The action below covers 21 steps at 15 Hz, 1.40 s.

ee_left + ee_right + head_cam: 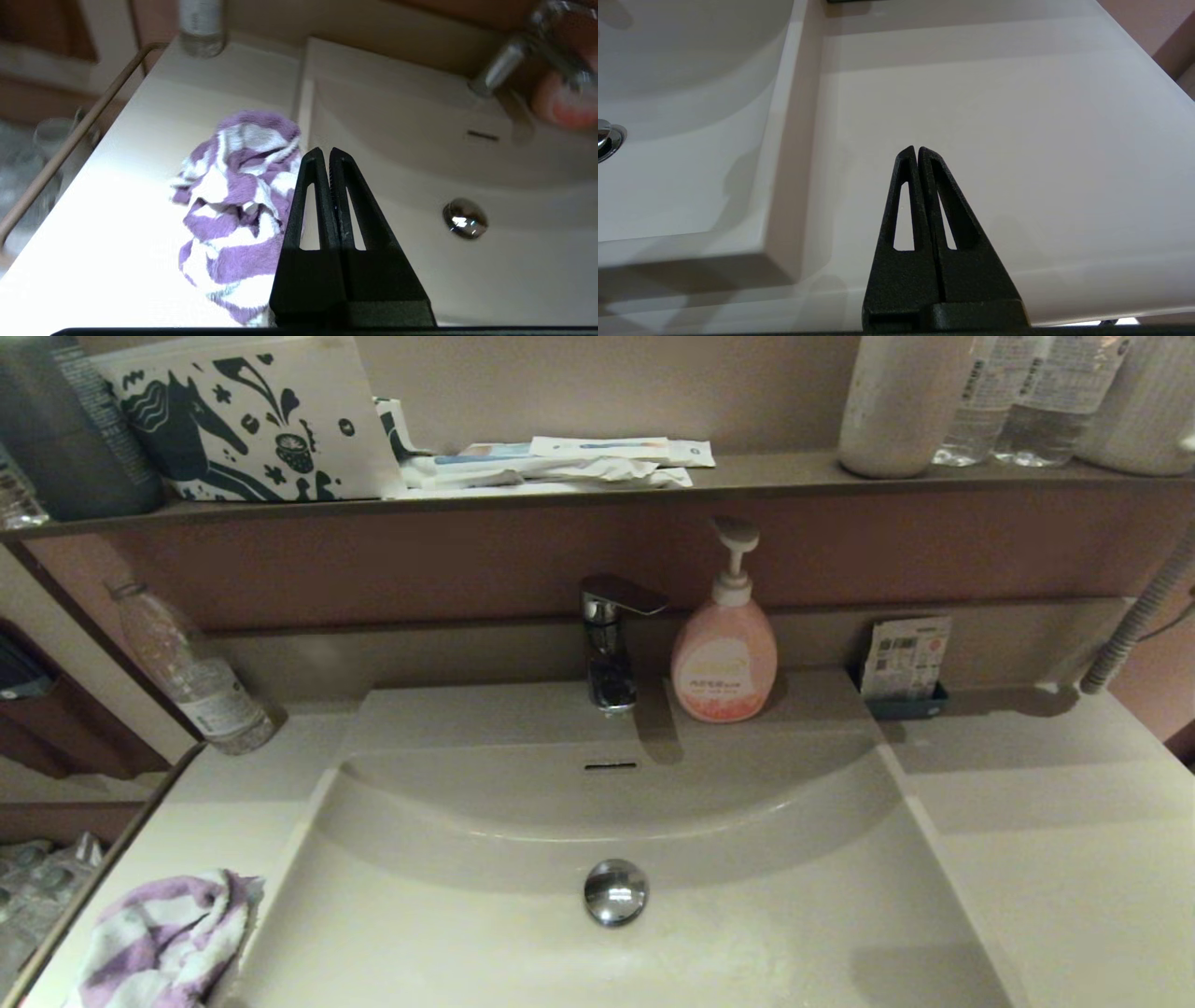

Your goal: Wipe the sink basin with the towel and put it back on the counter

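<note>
The purple and white striped towel (163, 938) (236, 205) lies crumpled on the counter (215, 812) left of the sink basin (607, 821), close to the basin's left rim. The basin has a chrome drain plug (615, 891) and an overflow slot (610, 766). My left gripper (326, 151) is shut with nothing in it, hovering above the basin's left rim, just right of the towel. My right gripper (917, 150) is shut and empty over the bare counter (1017, 140) right of the basin. Neither gripper shows in the head view.
A chrome faucet (611, 639) and a pink soap bottle (724, 653) stand behind the basin. A plastic water bottle (191, 672) stands at the back left, a small packet holder (904, 667) at the back right. The brown shelf (597, 485) above holds a pouch, packets and bottles.
</note>
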Available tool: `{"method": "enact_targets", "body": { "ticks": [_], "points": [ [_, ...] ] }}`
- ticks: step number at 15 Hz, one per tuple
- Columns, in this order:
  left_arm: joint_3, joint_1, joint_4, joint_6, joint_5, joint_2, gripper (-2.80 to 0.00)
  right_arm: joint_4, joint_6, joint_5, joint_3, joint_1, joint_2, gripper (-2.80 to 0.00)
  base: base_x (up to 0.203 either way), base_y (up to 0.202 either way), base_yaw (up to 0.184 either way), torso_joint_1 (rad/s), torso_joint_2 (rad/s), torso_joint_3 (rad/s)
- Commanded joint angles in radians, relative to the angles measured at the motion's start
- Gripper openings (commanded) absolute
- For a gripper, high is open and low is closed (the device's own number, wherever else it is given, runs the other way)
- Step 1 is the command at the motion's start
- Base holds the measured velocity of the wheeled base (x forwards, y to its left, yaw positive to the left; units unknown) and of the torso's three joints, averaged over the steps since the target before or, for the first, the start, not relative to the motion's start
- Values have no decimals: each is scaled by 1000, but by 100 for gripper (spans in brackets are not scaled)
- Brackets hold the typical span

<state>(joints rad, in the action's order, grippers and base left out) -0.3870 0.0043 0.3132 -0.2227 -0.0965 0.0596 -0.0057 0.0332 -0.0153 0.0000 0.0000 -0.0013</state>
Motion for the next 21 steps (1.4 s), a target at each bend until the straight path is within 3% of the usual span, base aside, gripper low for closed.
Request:
{"method": "enact_targets", "body": {
  "ticks": [1, 3, 6, 10, 21],
  "points": [
    [110, 0, -121, 35, 24, -57, -280, 0, 1, 0, 0, 0, 1, -280, 0, 0, 0, 0, 0, 0],
    [205, 0, -234, 83, 67, -58, -280, 0, 1, 0, 0, 0, 1, -280, 0, 0, 0, 0, 0, 0],
    [299, 0, -274, 164, 93, -58, -280, 0, 1, 0, 0, 0, 1, -280, 0, 0, 0, 0, 0, 0],
    [387, 0, -376, 220, 94, -58, -280, 0, 1, 0, 0, 0, 1, -280, 0, 0, 0, 0, 0, 0],
    [387, -1, -384, 221, 95, -58, -280, 0, 1, 0, 0, 0, 1, -280, 0, 0, 0, 0, 0, 0]
  ]
}}
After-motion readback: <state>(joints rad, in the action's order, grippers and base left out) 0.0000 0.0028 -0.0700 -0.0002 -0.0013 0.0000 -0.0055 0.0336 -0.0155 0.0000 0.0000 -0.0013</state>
